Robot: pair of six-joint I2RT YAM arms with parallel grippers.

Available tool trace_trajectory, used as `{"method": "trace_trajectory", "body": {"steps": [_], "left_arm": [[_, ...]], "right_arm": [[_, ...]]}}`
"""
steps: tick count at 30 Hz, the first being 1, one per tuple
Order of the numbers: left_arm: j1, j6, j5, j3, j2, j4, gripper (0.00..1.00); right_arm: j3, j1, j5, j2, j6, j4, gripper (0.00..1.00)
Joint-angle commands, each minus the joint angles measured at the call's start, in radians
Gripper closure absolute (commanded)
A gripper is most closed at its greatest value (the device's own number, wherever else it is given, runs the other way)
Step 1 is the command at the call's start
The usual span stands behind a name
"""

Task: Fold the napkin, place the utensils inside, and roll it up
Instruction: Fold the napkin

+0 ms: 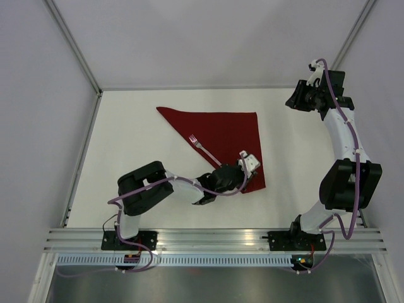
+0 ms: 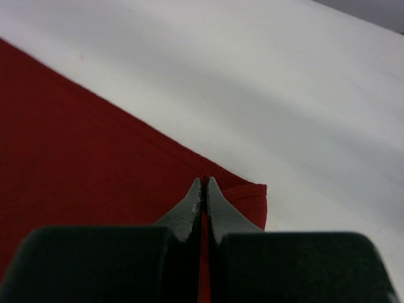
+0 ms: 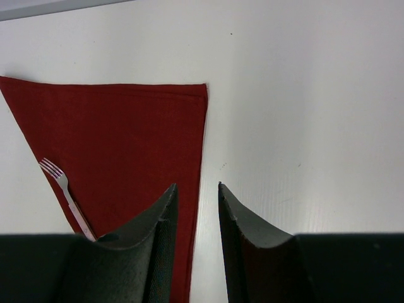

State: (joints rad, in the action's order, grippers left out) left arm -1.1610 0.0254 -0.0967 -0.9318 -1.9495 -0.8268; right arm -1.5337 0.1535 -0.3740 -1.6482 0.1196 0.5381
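The dark red napkin (image 1: 224,129) lies on the white table folded into a triangle. A silver fork (image 1: 201,146) lies along its left diagonal edge, tines toward the far side. My left gripper (image 1: 249,165) is low at the napkin's near right corner. In the left wrist view the left gripper (image 2: 204,183) is shut with red napkin (image 2: 76,158) cloth pinched between the jaws. My right gripper (image 1: 295,102) hovers high at the far right, open and empty. The right wrist view shows the right gripper (image 3: 197,186) off to the right of the napkin, and the fork (image 3: 63,189).
The white table (image 1: 126,126) is bounded by grey walls and a metal frame post (image 1: 72,44) at the far left. The arm bases stand on a rail (image 1: 214,240) at the near edge.
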Motion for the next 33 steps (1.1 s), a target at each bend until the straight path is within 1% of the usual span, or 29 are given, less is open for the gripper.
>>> {"method": "trace_trajectory", "body": {"steps": [1,3,5,6,8,16,21,33], "left_arm": [[0.076,0.211,0.019,0.045,0.079,-0.029,0.98],[0.107,0.252,0.005,0.063,0.113,-0.028,0.98],[0.168,0.280,-0.021,0.094,0.147,-0.023,0.98],[0.169,0.286,-0.021,0.102,0.156,-0.023,0.98],[0.219,0.313,-0.038,0.111,0.176,0.009,0.98],[0.415,0.439,-0.011,0.142,0.201,0.058,0.98],[0.489,0.453,0.003,0.129,0.205,0.075,0.98],[0.590,0.484,0.023,0.099,0.166,0.089,0.98]], "right_arm": [[-0.006,0.004,-0.025,0.011,0.020,-0.009,0.63],[-0.009,0.003,-0.028,0.008,0.022,-0.006,0.63],[-0.011,0.004,-0.032,0.005,0.023,-0.006,0.63],[-0.011,0.003,-0.032,0.004,0.023,-0.006,0.63],[-0.011,0.004,-0.037,0.001,0.025,-0.003,0.63],[-0.014,0.001,-0.042,-0.005,0.023,-0.003,0.63],[-0.016,0.000,-0.040,-0.012,0.020,0.002,0.63],[-0.029,-0.017,-0.032,-0.025,0.017,0.007,0.63]]}}
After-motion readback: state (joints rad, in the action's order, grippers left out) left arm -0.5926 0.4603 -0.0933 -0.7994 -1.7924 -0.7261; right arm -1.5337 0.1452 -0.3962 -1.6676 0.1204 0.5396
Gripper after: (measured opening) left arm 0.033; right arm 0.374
